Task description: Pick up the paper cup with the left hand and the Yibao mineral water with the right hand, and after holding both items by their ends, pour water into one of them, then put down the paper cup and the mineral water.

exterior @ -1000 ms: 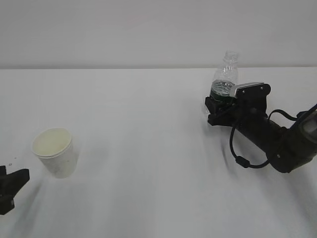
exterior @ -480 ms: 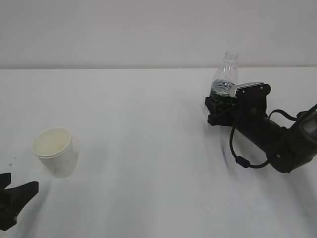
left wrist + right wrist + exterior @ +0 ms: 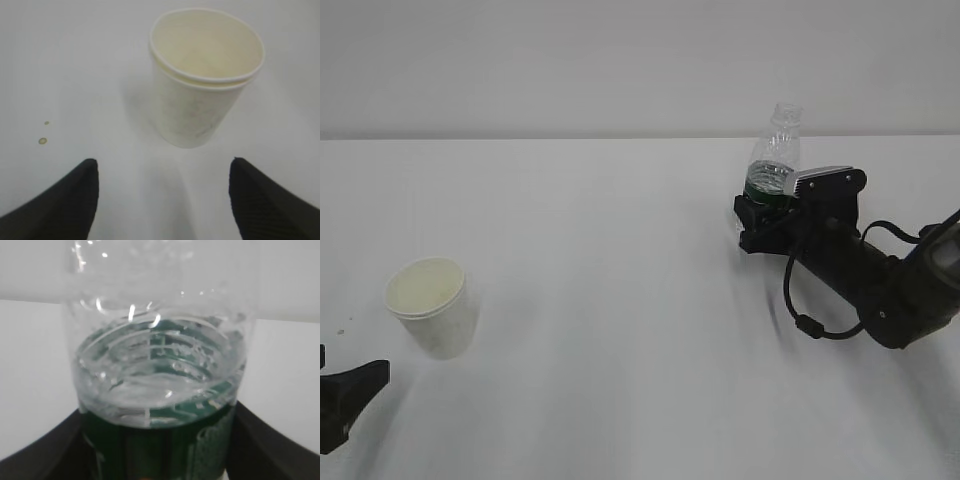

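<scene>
We see our left hand (image 3: 162, 200) spread wide, empty, the small white paper cup (image 3: 205, 75) ahead between its fingers; our right hand (image 3: 767, 212) clamps the clear green-labelled Yibao mineral water (image 3: 775, 160).

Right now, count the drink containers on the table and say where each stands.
2. The paper cup stands near left, ahead of the left claw. The Yibao mineral water stands far right, between the right claw's fingers.
</scene>
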Robot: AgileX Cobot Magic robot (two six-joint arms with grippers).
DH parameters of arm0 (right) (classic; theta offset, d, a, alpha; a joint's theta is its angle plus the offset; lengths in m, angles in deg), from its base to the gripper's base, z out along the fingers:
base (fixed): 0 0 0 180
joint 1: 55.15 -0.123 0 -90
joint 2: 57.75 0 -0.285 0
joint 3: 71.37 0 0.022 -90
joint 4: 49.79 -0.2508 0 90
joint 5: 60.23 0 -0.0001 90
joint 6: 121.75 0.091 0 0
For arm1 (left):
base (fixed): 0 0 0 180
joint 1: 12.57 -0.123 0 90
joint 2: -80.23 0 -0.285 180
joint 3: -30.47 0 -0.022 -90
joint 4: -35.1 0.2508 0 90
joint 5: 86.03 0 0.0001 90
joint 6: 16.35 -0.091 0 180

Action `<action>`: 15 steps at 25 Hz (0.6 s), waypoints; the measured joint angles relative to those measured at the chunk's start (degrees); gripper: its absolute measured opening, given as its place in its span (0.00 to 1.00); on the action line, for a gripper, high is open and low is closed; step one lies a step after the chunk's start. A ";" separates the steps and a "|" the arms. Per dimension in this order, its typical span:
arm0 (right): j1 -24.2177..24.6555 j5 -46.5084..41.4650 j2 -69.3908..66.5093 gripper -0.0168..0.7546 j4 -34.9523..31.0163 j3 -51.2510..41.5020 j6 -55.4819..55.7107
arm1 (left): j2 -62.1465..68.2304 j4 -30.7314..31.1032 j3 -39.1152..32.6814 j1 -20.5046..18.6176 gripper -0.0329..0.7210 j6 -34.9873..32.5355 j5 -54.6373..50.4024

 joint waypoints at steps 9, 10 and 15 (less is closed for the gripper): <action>0.00 0.00 0.00 0.68 0.00 0.00 0.00 | 0.00 -0.77 0.00 0.00 0.82 -0.09 0.00; 0.00 0.00 0.00 0.68 0.00 0.00 0.00 | 0.00 -0.29 0.00 0.00 0.82 -0.48 0.00; 0.00 0.00 0.00 0.68 0.00 0.00 0.00 | 0.00 4.43 0.21 0.00 0.82 -4.88 0.10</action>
